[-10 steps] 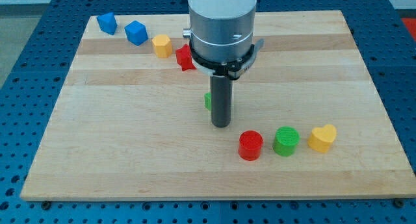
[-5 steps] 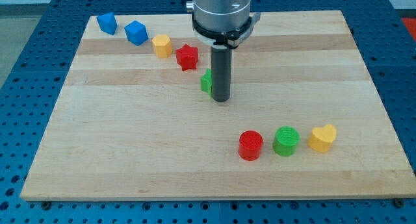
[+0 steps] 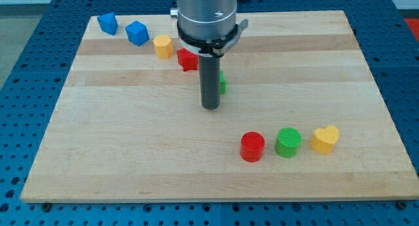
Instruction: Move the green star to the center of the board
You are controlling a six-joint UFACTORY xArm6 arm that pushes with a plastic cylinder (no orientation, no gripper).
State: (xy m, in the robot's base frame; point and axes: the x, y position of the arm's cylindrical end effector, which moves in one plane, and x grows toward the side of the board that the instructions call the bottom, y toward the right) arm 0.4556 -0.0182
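The green star (image 3: 222, 82) lies near the board's middle, mostly hidden behind my rod; only its right edge shows. My tip (image 3: 210, 107) rests on the wooden board (image 3: 118, 134) just below and to the left of the star, touching or nearly touching it. The arm's grey body fills the view's top centre.
A red star (image 3: 186, 59), a yellow block (image 3: 163, 46) and two blue blocks (image 3: 137, 33) (image 3: 108, 23) run up to the view's top left. A red cylinder (image 3: 252, 147), a green cylinder (image 3: 288, 142) and a yellow heart (image 3: 325, 139) sit in a row at the lower right.
My tip went up and then came back down and left, from the star's right side to its left. The green star now shows to the right of the rod, slightly shifted toward the board's back.
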